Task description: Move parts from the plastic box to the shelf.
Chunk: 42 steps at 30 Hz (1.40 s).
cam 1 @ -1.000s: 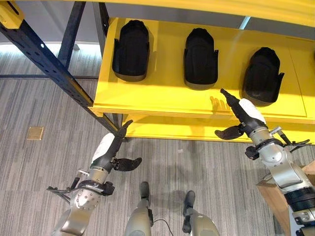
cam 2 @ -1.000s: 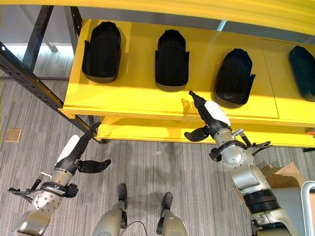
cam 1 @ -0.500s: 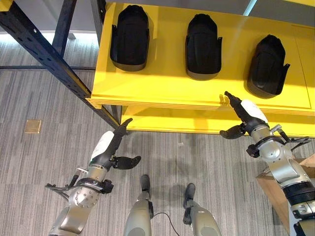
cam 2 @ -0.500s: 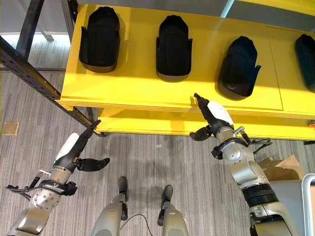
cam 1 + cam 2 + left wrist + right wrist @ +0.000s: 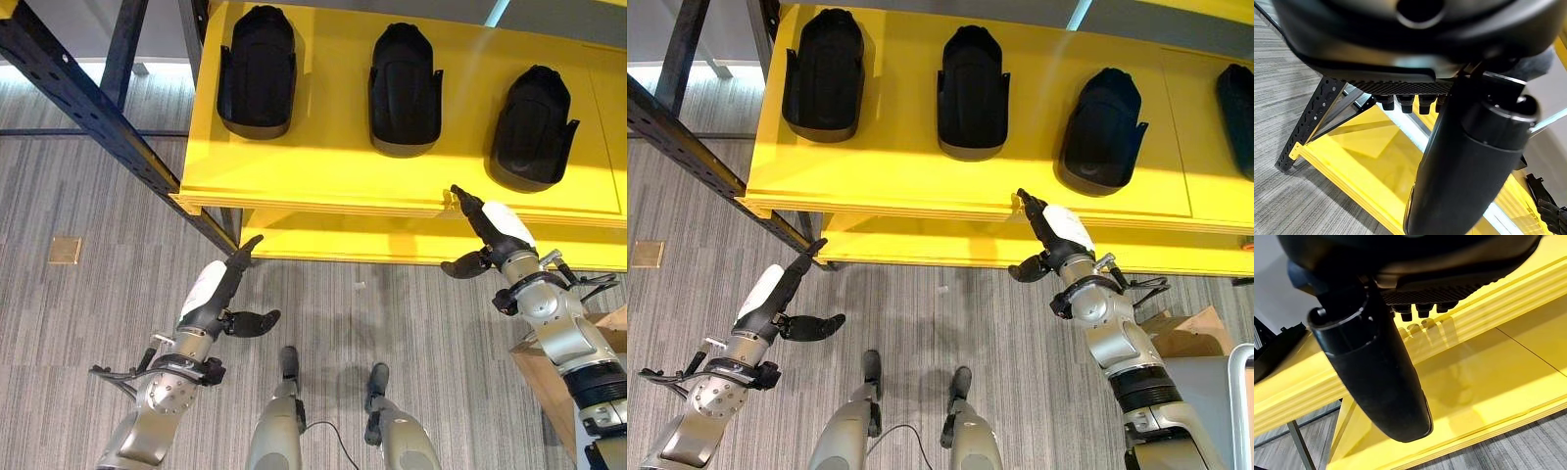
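Left eye view: your right robot hand (image 5: 495,235) reaches to the front edge of the yellow shelf (image 5: 313,166) with fingers straight and thumb spread, holding nothing. Your left robot hand (image 5: 220,294) hangs lower, over the grey carpet (image 5: 88,323), fingers also straight and apart, empty as well.

Three black parts already lie on the shelf in a row: the left part (image 5: 257,70), the middle part (image 5: 404,88) and the right part (image 5: 532,125). The right eye view shows the edge of a fourth part (image 5: 1238,117) further along to the right. So several placements look finished, and you carry nothing at present; how many parts remain cannot be told, since no plastic box can be made out.

Around you, a dark steel upright (image 5: 98,117) of the rack slants past the shelf's left corner, near your left arm. A brown cardboard box (image 5: 549,382) sits by your right arm. A small brass floor plate (image 5: 66,250) lies well apart to the left.
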### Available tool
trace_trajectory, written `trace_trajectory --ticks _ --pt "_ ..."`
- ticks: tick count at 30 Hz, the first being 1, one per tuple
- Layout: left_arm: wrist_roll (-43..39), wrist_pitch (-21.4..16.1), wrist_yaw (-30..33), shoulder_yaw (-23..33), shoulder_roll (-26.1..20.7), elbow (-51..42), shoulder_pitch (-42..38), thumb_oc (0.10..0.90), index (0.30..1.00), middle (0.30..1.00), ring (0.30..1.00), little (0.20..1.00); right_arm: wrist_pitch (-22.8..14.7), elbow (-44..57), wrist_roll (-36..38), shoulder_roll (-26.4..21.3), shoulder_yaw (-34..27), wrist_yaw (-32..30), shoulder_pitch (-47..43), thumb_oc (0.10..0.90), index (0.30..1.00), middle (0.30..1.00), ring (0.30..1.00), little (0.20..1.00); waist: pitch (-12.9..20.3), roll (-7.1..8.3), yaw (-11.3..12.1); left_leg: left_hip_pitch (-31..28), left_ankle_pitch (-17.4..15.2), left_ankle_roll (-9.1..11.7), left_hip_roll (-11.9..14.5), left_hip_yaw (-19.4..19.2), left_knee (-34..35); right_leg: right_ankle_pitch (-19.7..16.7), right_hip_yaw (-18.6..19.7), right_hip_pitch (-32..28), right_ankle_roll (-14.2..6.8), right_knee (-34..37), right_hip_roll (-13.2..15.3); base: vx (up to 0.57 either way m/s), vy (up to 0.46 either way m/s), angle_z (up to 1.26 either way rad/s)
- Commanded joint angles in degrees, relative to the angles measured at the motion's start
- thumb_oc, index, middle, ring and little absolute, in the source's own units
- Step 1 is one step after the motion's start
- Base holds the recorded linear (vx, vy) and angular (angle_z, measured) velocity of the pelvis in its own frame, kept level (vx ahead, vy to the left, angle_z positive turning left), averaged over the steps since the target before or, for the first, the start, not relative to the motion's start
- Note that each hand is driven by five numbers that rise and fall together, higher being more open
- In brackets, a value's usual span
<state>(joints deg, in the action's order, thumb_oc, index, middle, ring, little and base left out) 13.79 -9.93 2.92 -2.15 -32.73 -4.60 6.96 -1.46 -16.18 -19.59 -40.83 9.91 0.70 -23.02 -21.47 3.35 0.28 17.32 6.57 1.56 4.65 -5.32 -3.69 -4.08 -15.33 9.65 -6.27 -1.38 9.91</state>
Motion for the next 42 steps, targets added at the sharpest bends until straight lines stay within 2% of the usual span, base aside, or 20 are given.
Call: trace_trajectory --ticks 1,18,22,32,33,38,42 --pt "-1.4 -3.1 0.7 1.9 -3.1 -5.8 -0.3 0.900 1.000 1.000 1.000 1.000 -1.4 2.1 -0.6 -3.5 -3.0 -4.3 -6.8 0.900 1.000 1.000 1.000 1.000 4.3 2.67 0.0 3.0 -11.2 2.0 3.7 3.4 -11.8 -1.1 1.1 2.9 -3.7 -2.8 6.5 0.00 0.000 0.00" --pt "-1.5 -3.4 0.6 2.6 -4.8 -6.1 -0.3 0.900 1.000 1.000 1.000 1.000 -1.7 -0.5 0.4 -4.5 -1.2 -4.5 -8.1 0.900 1.000 1.000 1.000 1.000 4.2 3.72 0.7 5.5 -12.8 0.9 1.8 2.8 -14.7 -2.8 1.5 3.8 -4.3 -2.5 8.2 -0.01 0.019 0.00" --pt "-1.4 -3.6 0.8 3.2 -4.3 -6.1 0.0 0.900 1.000 1.000 1.000 1.000 -2.9 0.6 3.0 -4.6 -2.7 -5.0 -6.9 0.900 1.000 1.000 1.000 1.000 4.2 3.78 0.3 6.0 -13.1 0.7 1.7 2.5 -15.6 -2.8 1.8 4.2 -4.3 -2.6 8.4 -0.01 0.021 -0.04" --pt "-1.5 -3.7 2.0 3.1 -3.6 -5.1 -0.1 0.900 1.000 1.000 1.000 1.000 -2.9 1.7 2.2 -4.6 -5.3 -7.2 -5.9 0.900 1.000 1.000 1.000 1.000 4.8 3.56 0.0 6.4 -13.4 0.6 1.8 2.6 -15.9 -2.7 1.9 4.4 -4.2 -2.6 8.3 0.00 0.000 0.00" --pt "2.5 -5.6 -5.9 8.4 -6.6 -8.0 19.8 0.900 1.000 1.000 1.000 1.000 -4.1 1.8 11.3 4.5 -2.4 -1.1 16.0 0.900 1.000 1.000 1.000 1.000 20.9 2.01 0.5 -21.7 -13.1 1.7 3.4 0.8 1.7 5.0 -4.4 -12.7 -3.8 -4.5 7.4 0.00 0.000 0.00" --pt "2.1 -5.5 -6.3 8.2 -7.3 -8.0 19.2 0.900 1.000 1.000 1.000 1.000 -3.8 2.9 10.3 2.6 -3.6 -1.3 15.2 0.900 1.000 1.000 1.000 1.000 21.0 1.67 0.1 -21.8 -12.8 2.1 4.1 0.5 1.6 5.0 -3.4 -12.5 -3.6 -4.6 7.0 0.00 -0.045 -0.07" --pt "1.5 -5.5 -8.0 7.1 -7.9 -8.9 19.1 0.900 1.000 1.000 1.000 1.000 -3.7 5.9 9.8 -2.2 -6.9 -0.8 15.7 0.900 1.000 1.000 1.000 1.000 20.4 1.44 -0.6 -22.4 -12.7 2.3 4.4 -0.4 1.9 4.5 -2.4 -12.3 -3.8 -4.1 7.0 0.02 -0.051 -0.07"
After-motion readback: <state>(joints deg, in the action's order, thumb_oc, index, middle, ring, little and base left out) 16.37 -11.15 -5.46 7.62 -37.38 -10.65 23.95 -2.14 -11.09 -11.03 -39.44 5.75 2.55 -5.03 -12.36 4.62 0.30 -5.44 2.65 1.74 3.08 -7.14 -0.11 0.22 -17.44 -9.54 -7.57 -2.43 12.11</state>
